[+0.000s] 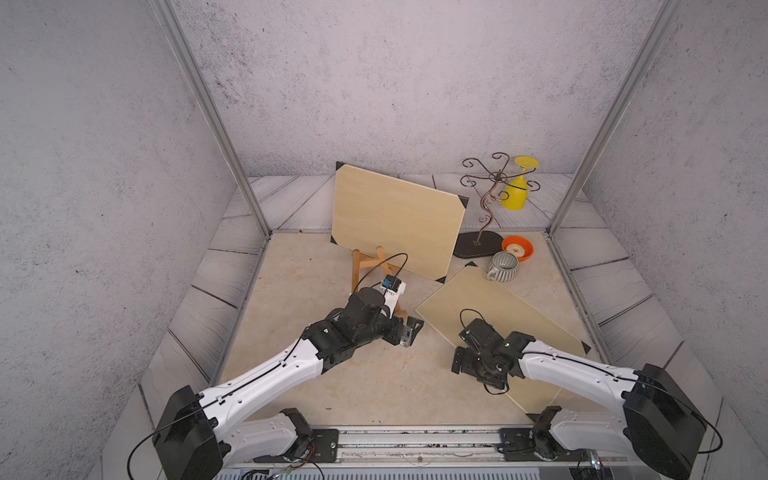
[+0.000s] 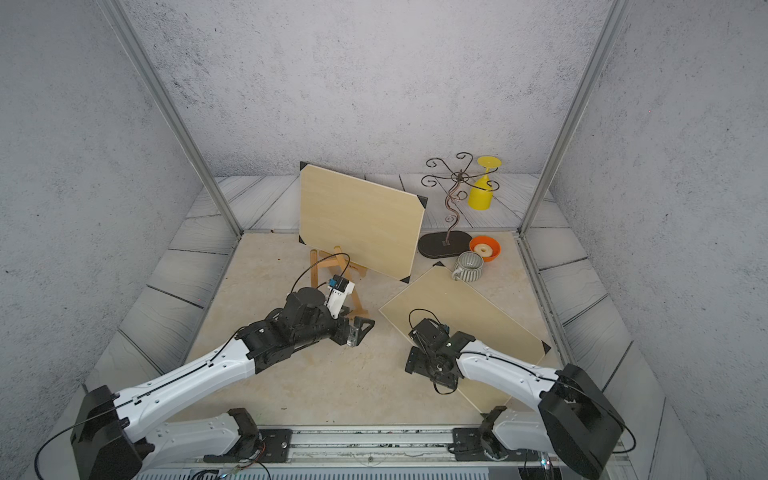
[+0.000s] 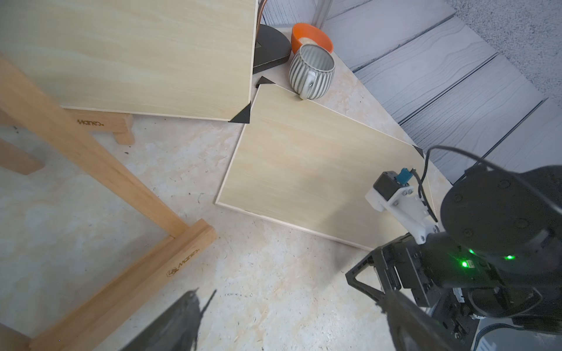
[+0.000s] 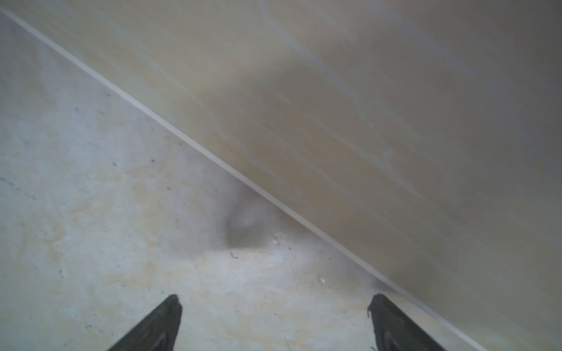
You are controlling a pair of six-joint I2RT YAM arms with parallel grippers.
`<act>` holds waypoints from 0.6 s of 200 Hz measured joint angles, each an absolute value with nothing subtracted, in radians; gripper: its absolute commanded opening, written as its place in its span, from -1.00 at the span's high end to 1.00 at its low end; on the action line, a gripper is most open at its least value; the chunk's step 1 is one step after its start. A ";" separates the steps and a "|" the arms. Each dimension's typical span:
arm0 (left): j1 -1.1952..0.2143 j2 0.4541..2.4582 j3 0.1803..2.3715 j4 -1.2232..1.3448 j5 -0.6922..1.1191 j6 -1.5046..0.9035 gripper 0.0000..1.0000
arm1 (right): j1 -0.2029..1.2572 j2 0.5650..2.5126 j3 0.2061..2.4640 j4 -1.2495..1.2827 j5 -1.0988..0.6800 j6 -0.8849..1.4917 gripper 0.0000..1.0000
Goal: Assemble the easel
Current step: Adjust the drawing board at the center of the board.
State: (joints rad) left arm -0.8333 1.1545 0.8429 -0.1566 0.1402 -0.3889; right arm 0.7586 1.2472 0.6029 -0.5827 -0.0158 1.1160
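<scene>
The wooden easel (image 1: 365, 266) stands at the table's middle back, and a pale wood board (image 1: 395, 216) with black corners leans on it, tilted. A second board (image 1: 498, 311) lies flat on the table to the right. My left gripper (image 1: 409, 332) hovers open beside the easel's front leg (image 3: 91, 158), with nothing between its fingers. My right gripper (image 1: 459, 361) points down at the flat board's near-left edge (image 4: 213, 158). It is open over bare table (image 4: 91, 243), and one fingertip (image 4: 377, 304) is close to that edge. In the left wrist view the easel's foot bar (image 3: 137, 279) is near the left gripper (image 3: 289, 299).
Back right stand a curly metal cup rack (image 1: 478, 245) with a yellow glass (image 1: 517, 191) hanging upside down, an orange bowl (image 1: 517, 248) and a striped mug (image 1: 503, 268) touching the flat board's far corner. Metal posts (image 1: 249, 199) mark the back corners.
</scene>
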 measured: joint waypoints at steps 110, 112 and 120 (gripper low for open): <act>-0.838 1.294 0.922 -0.122 0.181 -0.386 -0.94 | 0.517 0.849 0.488 -0.773 0.064 1.150 -0.98; -0.839 1.299 0.926 -0.122 0.182 -0.387 -0.94 | 0.516 0.840 0.490 -0.780 0.067 1.150 -0.98; -0.844 1.324 0.939 -0.121 0.185 -0.390 -0.94 | 0.514 0.812 0.499 -0.806 0.081 1.150 -0.98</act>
State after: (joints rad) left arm -0.8444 1.3243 0.9386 -0.1211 0.1848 -0.3897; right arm 0.5144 0.8116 0.4992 -0.8062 0.0811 1.1496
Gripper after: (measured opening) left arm 0.969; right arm 0.988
